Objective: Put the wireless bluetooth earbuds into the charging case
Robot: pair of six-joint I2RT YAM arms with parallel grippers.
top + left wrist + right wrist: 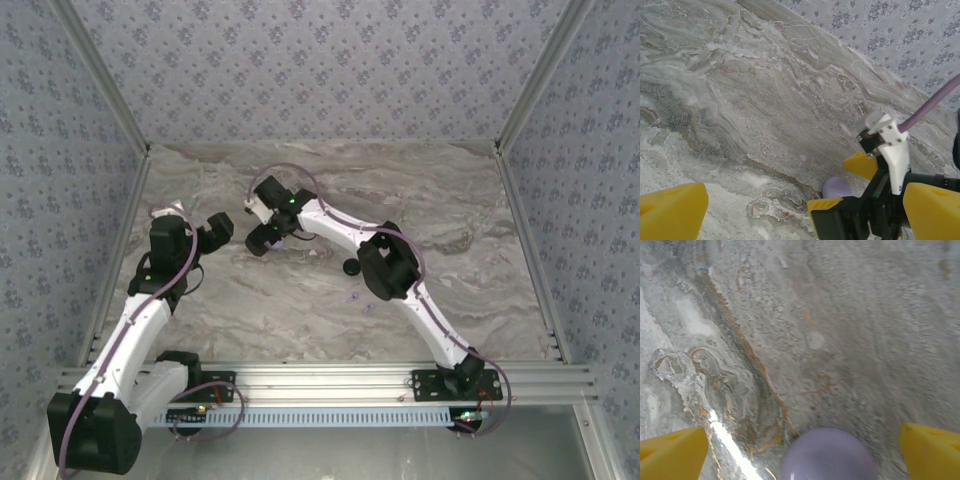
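Charging case, probably, between right fingers

White arms, black joints, yellow jaws, lilac cables

A grey-and-brown marbled table carried a small black round object near its middle. Two tiny pale-lilac earbuds lay just on the near side of that object, apart from it. A lilac round case sat to its left.
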